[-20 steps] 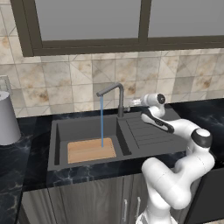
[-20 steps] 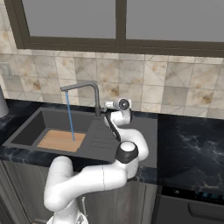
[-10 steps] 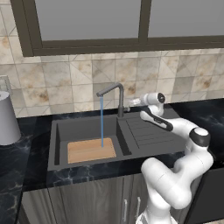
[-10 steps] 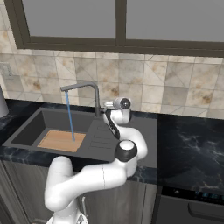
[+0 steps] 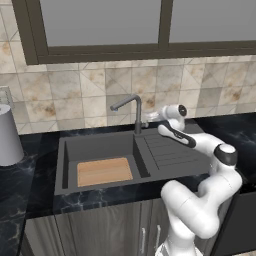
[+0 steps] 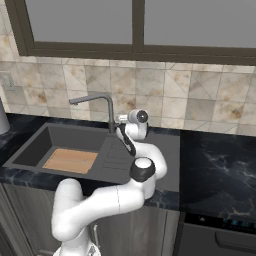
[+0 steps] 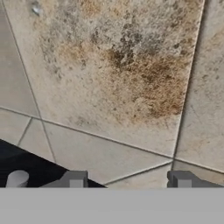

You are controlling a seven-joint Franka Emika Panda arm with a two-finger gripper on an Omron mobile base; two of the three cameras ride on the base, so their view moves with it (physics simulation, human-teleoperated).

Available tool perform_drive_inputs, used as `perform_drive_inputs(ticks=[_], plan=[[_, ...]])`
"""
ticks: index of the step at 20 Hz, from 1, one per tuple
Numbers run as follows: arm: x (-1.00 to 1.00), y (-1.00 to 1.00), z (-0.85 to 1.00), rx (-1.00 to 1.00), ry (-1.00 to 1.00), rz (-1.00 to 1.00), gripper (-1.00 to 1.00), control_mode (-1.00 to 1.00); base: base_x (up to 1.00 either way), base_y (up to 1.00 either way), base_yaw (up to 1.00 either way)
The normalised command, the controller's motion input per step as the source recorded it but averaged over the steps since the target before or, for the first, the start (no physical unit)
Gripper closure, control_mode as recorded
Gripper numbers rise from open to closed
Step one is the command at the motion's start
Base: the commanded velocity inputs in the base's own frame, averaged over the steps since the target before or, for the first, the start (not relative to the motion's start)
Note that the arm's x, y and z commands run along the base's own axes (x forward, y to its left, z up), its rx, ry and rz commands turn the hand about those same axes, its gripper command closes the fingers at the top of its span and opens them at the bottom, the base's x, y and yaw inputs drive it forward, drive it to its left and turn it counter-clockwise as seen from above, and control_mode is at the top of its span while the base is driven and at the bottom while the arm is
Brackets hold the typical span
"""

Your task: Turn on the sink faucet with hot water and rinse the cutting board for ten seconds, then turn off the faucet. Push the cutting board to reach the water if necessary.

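1. Water that fell from the spout a second ago is gone; the sink faucet (image 5: 134, 111) now runs dry, its spout arm angled out over the basin.
2. White robot arm reaches to the rear of the counter (image 5: 30, 175), its claw (image 5: 150, 116) just beside the faucet's upright post, at the small side lever.
3. Claw fingers stand wide apart; whether they grip the lever cannot be told.
4. From the hand camera, the two dark fingertips (image 7: 74, 179) point at beige wall tile (image 7: 118, 70).
5. Cutting board (image 5: 104, 171), light-tan wood, lies flat on the floor of the sink (image 5: 67, 150), toward its front.
6. Grey cylindrical container (image 5: 9, 135) stands on the counter at far left.
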Motion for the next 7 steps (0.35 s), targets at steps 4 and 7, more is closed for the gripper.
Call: perform_drive_inputs(ticks=[4, 7], plan=[[0.00, 0.68, 0.00, -0.05, 0.00, 0.00, -1.00, -1.00, 0.00, 0.00, 0.00], [0.00, 0.77, 0.00, -0.07, 0.00, 0.00, -1.00, -1.00, 0.00, 0.00, 0.00]])
